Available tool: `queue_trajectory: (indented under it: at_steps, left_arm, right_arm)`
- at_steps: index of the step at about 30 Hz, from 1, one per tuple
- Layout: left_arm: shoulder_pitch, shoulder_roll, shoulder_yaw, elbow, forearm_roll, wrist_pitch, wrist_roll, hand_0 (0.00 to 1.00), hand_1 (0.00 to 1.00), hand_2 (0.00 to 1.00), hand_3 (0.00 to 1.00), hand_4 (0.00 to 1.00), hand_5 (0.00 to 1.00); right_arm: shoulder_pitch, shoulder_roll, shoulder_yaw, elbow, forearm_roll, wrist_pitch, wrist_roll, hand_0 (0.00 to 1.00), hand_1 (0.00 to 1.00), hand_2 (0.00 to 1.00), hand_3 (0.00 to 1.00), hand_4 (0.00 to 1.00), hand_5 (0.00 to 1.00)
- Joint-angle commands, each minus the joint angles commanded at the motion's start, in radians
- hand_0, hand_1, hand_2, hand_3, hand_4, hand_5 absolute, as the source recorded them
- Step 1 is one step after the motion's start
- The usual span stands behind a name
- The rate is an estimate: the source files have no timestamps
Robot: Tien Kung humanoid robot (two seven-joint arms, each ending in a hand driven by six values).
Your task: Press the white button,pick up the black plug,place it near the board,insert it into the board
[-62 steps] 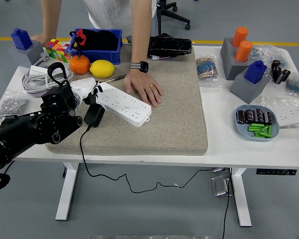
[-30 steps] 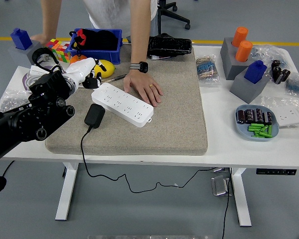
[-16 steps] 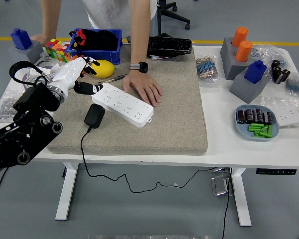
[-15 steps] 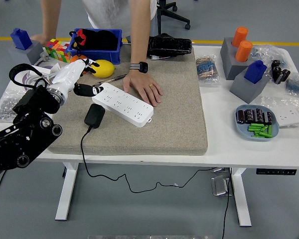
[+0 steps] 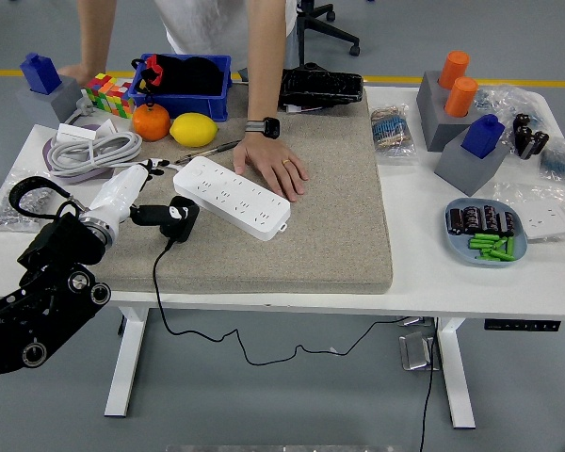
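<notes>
Near edge of the table [image 5: 292, 303]: bare white strip along the front, with a black cable [image 5: 160, 301] hanging over it at left. A grey mat [image 5: 311, 235] covers the middle, its front half bare from the plug rightward.

Left robot hand [image 5: 137, 202] comes in low at the mat's left edge, white palm, one dark finger [image 5: 155, 213] reaching right over the top of the black plug [image 5: 180, 219], the others beyond it. That finger looks extended over it; cannot tell if the fingers close around it. Plug lies flat on the mat, just beside the near left end of the white power strip [image 5: 231, 196], not in any socket.

Power strip runs diagonally, far left to near right. A person's hand [image 5: 275, 165] lies flat on the mat, touching the strip's far edge.

Left of the robot hand, a coiled white cable [image 5: 89, 151]. Farther back: an orange [image 5: 152, 121], a lemon [image 5: 194, 129], a blue bin [image 5: 184, 87].

Right side well apart: a blue dish [image 5: 485, 233] of small parts.
</notes>
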Motion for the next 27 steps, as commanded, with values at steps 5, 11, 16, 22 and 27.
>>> queue_trajectory:
  at_steps: [5, 11, 16, 22, 27]
  left_arm:
    - [0.016, -0.009, 0.003, 0.001, 0.028, 0.001, 0.033, 0.881, 0.906, 0.891, 0.946, 0.998, 0.573]
    - [0.035, -0.029, 0.01, -0.002, 0.064, 0.014, 0.079, 0.868, 0.89, 0.874, 0.948, 0.998, 0.621]
    - [0.037, -0.05, 0.023, 0.001, 0.11, 0.032, 0.102, 0.847, 0.866, 0.857, 0.928, 0.998, 0.612]
    - [0.028, -0.075, 0.044, 0.017, 0.154, 0.067, 0.123, 0.811, 0.834, 0.827, 0.895, 0.998, 0.554]
    - [0.017, -0.1, 0.069, 0.047, 0.222, 0.076, 0.191, 0.796, 0.813, 0.805, 0.876, 0.998, 0.507]
  right_arm:
    - [0.001, 0.0, -0.01, 0.002, 0.002, 0.0, 0.0, 0.688, 0.598, 0.592, 0.579, 0.644, 0.333]
    - [-0.001, 0.002, -0.018, 0.002, 0.004, 0.0, 0.0, 0.688, 0.598, 0.592, 0.579, 0.644, 0.333]
    - [-0.002, 0.003, -0.023, 0.002, 0.005, -0.001, 0.001, 0.688, 0.599, 0.592, 0.579, 0.644, 0.334]
    - [-0.004, 0.004, -0.024, 0.003, 0.008, -0.001, 0.002, 0.688, 0.598, 0.592, 0.578, 0.644, 0.334]
    - [-0.006, 0.005, -0.021, 0.003, 0.007, -0.002, 0.002, 0.688, 0.598, 0.591, 0.579, 0.644, 0.334]
